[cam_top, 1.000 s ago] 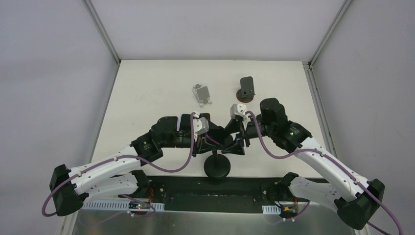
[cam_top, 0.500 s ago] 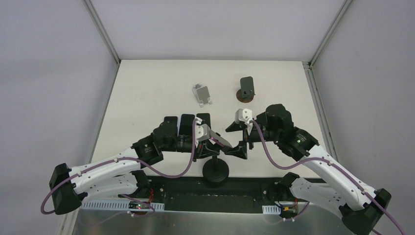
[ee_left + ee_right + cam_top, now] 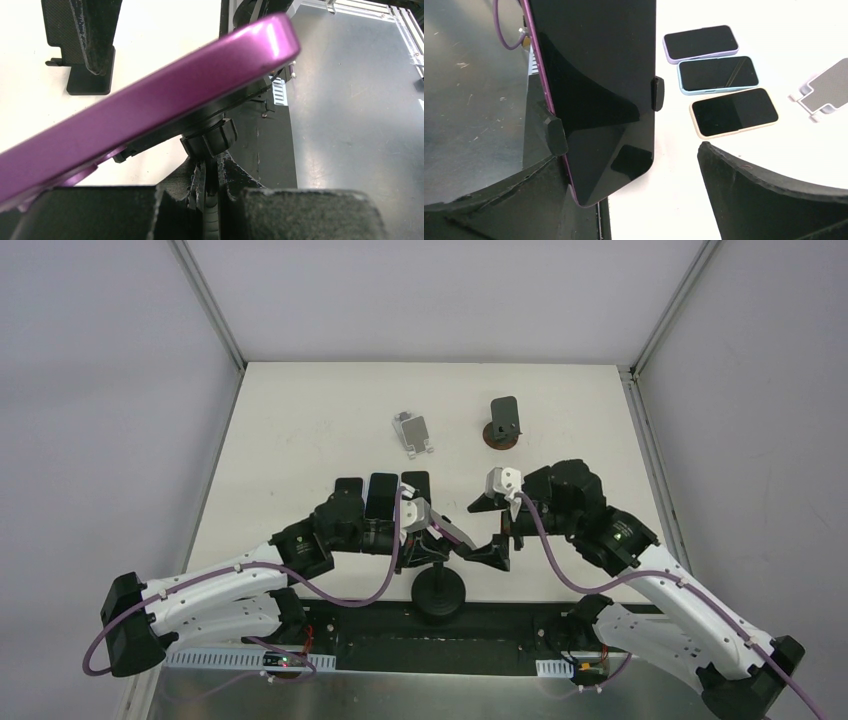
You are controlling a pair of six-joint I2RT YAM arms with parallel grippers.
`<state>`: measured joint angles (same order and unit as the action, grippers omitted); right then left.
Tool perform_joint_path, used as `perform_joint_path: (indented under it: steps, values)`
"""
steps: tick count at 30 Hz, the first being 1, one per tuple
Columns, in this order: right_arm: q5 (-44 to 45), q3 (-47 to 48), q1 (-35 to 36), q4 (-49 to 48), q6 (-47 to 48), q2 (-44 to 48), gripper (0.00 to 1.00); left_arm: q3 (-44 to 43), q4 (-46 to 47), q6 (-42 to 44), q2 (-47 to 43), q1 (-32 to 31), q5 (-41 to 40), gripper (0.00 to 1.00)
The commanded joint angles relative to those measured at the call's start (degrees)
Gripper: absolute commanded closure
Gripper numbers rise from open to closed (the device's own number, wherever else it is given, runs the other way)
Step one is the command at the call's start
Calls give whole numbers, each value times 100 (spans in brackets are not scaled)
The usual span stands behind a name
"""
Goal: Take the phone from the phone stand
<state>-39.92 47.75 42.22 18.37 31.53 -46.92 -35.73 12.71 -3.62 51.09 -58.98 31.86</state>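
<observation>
A purple phone (image 3: 150, 100) with a dark screen (image 3: 599, 75) sits tilted in the phone stand, held by the stand's black side clamps (image 3: 558, 134). The stand's round black base (image 3: 440, 592) rests at the table's near edge. My left gripper (image 3: 212, 200) is shut on the stand's thin neck (image 3: 210, 142) just below the phone. My right gripper (image 3: 634, 200) is open, one finger on each side of the phone's lower end and neither pressing on it. From above, the right gripper (image 3: 490, 530) faces the left gripper (image 3: 425, 540) across the phone (image 3: 452, 533).
Three other phones lie flat side by side on the white table: lilac (image 3: 701, 41), light blue (image 3: 718, 73), cream (image 3: 734, 111). A grey folding stand (image 3: 415, 433) and a black stand on a brown base (image 3: 503, 420) stand further back. A grey metal shelf (image 3: 350, 125) lies below the table's near edge.
My right gripper has opened wide and drawn back only slightly. The phone stays in the stand. The left gripper keeps its grip on the neck.
</observation>
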Motion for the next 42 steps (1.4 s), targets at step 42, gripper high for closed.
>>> perform_joint_path:
  steps: [42]
  values:
    - [-781,765,741,-753,-1212,-635,1,-249,174,1605,-126,-82,1586,100]
